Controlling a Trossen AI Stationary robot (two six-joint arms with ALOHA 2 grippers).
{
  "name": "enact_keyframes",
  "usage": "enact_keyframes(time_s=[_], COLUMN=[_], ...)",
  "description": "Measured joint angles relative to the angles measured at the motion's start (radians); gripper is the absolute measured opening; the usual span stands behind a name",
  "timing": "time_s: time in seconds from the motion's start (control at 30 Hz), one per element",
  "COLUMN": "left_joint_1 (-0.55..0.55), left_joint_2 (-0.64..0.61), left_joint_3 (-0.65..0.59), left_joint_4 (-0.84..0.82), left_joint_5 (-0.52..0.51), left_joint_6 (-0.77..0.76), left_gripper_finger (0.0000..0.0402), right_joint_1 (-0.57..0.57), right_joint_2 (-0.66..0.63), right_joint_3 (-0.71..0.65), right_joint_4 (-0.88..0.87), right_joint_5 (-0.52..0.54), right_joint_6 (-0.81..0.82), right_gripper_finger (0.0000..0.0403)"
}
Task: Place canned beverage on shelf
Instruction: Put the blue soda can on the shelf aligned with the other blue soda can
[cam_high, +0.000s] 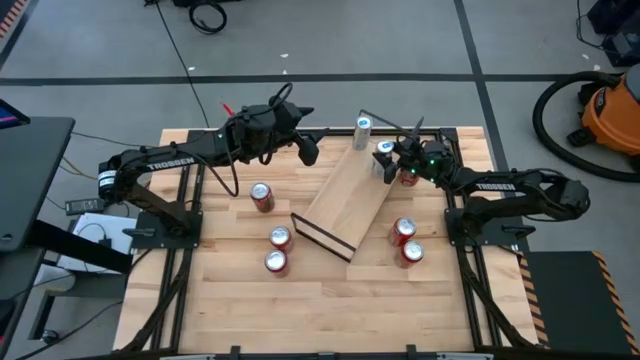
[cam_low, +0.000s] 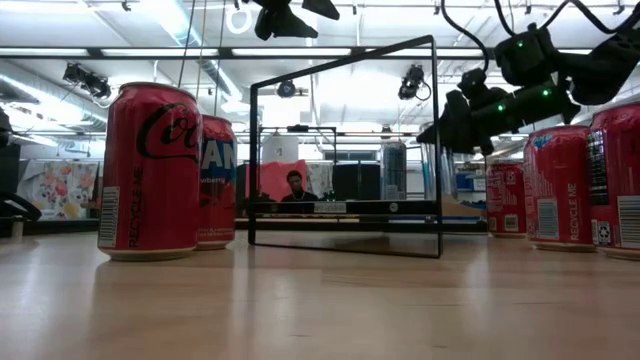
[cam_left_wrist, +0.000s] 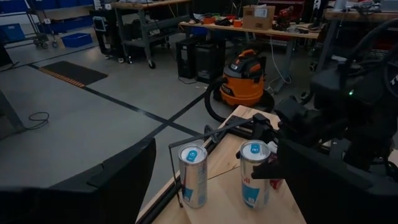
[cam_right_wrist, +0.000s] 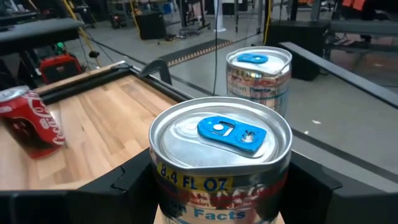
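Red can (cam_low: 150, 170) on wooden tabletop (cam_low: 320, 310)

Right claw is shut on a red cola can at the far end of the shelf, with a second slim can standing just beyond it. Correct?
Not quite. The can in the right claw is a slim silver one with a blue tab, not red cola; the right wrist view shows it. The second can and shelf are as stated.
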Motion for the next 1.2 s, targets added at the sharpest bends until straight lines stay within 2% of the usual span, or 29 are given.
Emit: enact_keyframes(time_s=[0.4,0.63,0.77,0.93,1.2], left_joint_1=[0.000,0.001,0.001,0.001,0.001], left_joint_2=[0.000,0.000,0.000,0.000,0.000], left_joint_3=[0.000,0.000,0.000,0.000,0.000], left_joint_4=[0.000,0.000,0.000,0.000,0.001], left_joint_5=[0.000,0.000,0.000,0.000,0.000], left_joint_6=[0.003,0.003,0.002,0.000,0.000], left_gripper_finger=[0.0348,0.0348,0.0348,0.0348,0.0348], right_joint_1=[0.001,0.002,0.002,0.002,0.002], right_joint_2=[0.000,0.000,0.000,0.000,0.000], right_joint_3=[0.003,0.013,0.045,0.100,0.193], right_joint_4=[-0.073,-0.073,-0.079,-0.181,-0.251], right_joint_5=[-0.039,-0.057,-0.062,-0.035,-0.035], right_joint_6=[-0.019,-0.027,-0.042,-0.085,-0.100], right_gripper_finger=[0.0296,0.0300,0.0300,0.0300,0.0300])
